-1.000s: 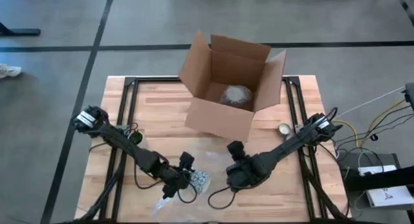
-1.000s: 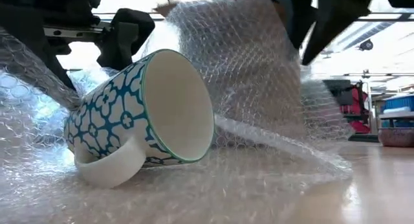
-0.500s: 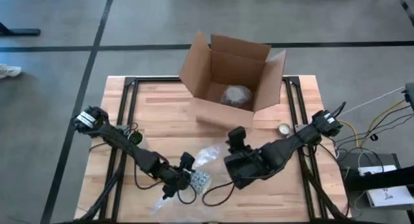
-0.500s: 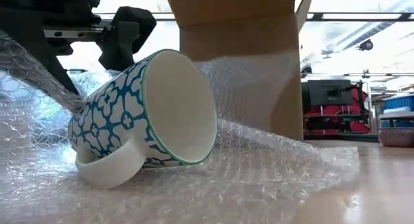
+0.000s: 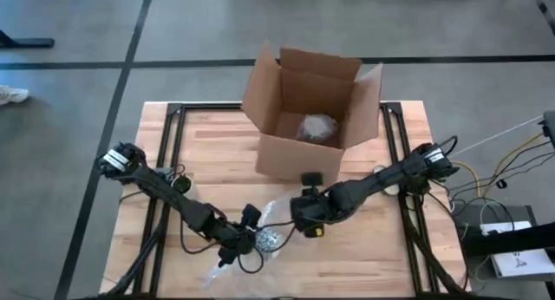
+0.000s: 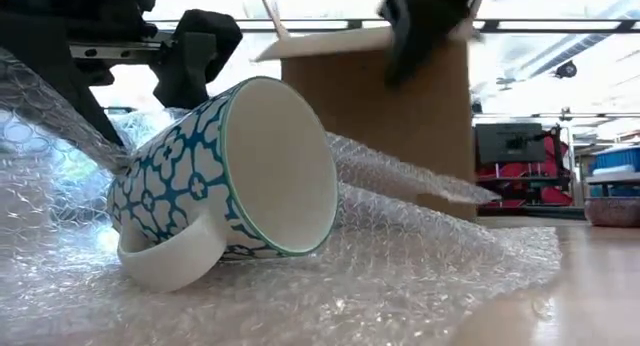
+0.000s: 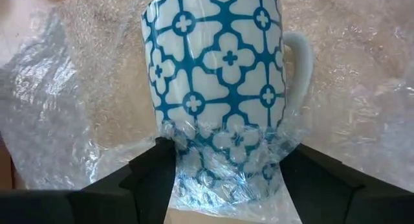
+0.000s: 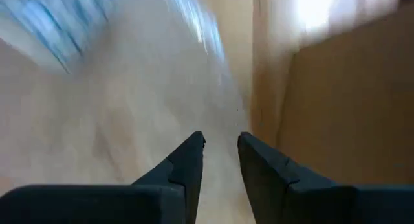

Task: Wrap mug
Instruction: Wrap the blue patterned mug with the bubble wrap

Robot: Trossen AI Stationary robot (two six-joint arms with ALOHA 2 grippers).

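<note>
A white mug with a blue flower pattern [image 6: 220, 176] lies on its side on a sheet of bubble wrap [image 6: 400, 276], resting on its handle [image 6: 165, 261] and lower wall, mouth tilted up. In the high view the mug [image 5: 268, 240] sits near the table's front. My left gripper [image 7: 223, 166] is shut on the mug's base end, with wrap pulled over it. My right gripper [image 8: 221, 146] hovers above the wrap [image 5: 276, 211] near the cardboard box [image 5: 312, 109], with a narrow gap between its fingers and nothing in it. My left gripper pinches the mug's base end [image 7: 220, 156] between its two fingers [image 7: 152, 169], with a layer of bubble wrap between them and the mug. The fingers come slanting down from the table's left, along the mug's length. The mug stays on the wrap, tilted.
The open cardboard box [image 6: 400, 116] stands at the table's far middle with a wrapped bundle [image 5: 314, 127] inside. A small round jar [image 5: 380, 172] sits right of the box. Bare wood lies at the near right [image 5: 373, 257].
My right gripper held a flap of bubble wrap upright beside the mug and has let it go. The flap has dropped onto the table. The gripper has moved toward the far edge and left, close to the box. The mug and my left gripper have kept still.
</note>
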